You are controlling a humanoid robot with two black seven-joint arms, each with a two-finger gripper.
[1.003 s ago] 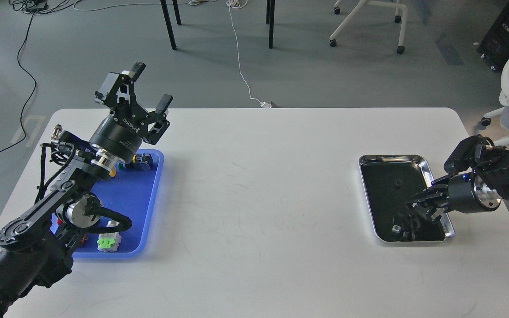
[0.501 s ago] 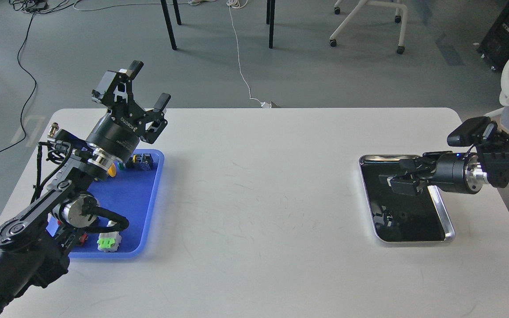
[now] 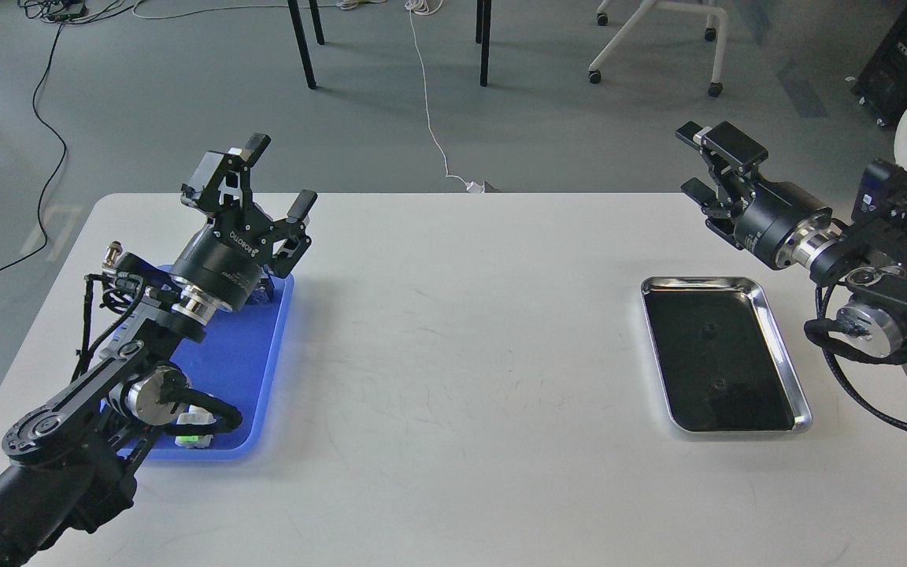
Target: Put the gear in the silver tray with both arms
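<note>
Silver tray (image 3: 778, 346) lies flat on the right half of the white table (image 3: 453, 331), long side running away from me, rim bright, bottom dark and mirror-like. Two small dark specks show on its bottom, one toward the far end, one toward the near end; too small to tell whether they are parts or reflections. No gear can be made out with certainty.

My right gripper (image 3: 694, 164) is raised above the table's far right edge, beyond the tray and apart from it, pointing up and to the left. Fingers stand spread with a clear gap between them; nothing is between them.

My left gripper (image 3: 280, 175) is raised above the far end of the blue tray (image 3: 272, 346), pointing up and away from me. Its two fingers are wide apart, holding nothing.

Blue tray sits on the left half of the table, well apart from the silver one. My left arm (image 3: 107, 386) crosses over it and hides much of its contents. A green-and-white part (image 3: 190, 435) shows near its front edge, and a dark part just beside the wrist at the far end; the rest is hidden.
</note>
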